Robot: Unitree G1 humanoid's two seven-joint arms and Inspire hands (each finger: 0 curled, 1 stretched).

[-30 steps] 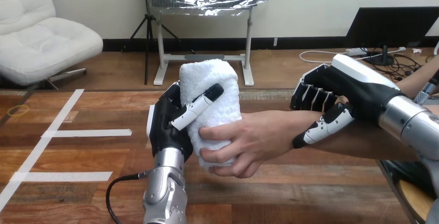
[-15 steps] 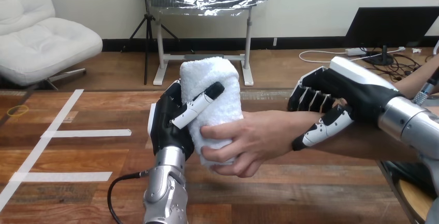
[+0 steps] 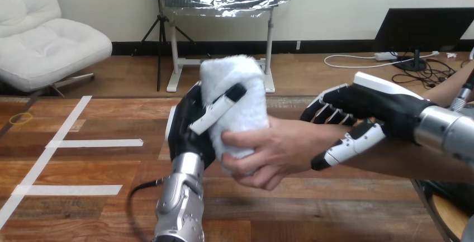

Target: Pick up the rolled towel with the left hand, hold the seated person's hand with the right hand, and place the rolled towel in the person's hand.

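The white rolled towel (image 3: 235, 99) stands upright above the table's middle. My left hand (image 3: 189, 127) grips it from the left, thumb laid across its front. The person's hand (image 3: 274, 152) comes in from the right and wraps round the towel's lower part, so both hands are on it. My right hand (image 3: 380, 105) sits over the person's wrist (image 3: 327, 138). Its fingers (image 3: 324, 110) reach down the far side and its thumb lies against the near side, bracketing the wrist.
White tape strips (image 3: 92, 143) mark the wooden table (image 3: 84, 214) at the left. The person's forearm (image 3: 402, 161) runs along the right side to the table's edge. A cable loops beside my left forearm (image 3: 179, 208).
The towel, my left hand and the person's hand have shifted slightly right and up together. My right hand's fingers have stretched out further along the wrist's far side.
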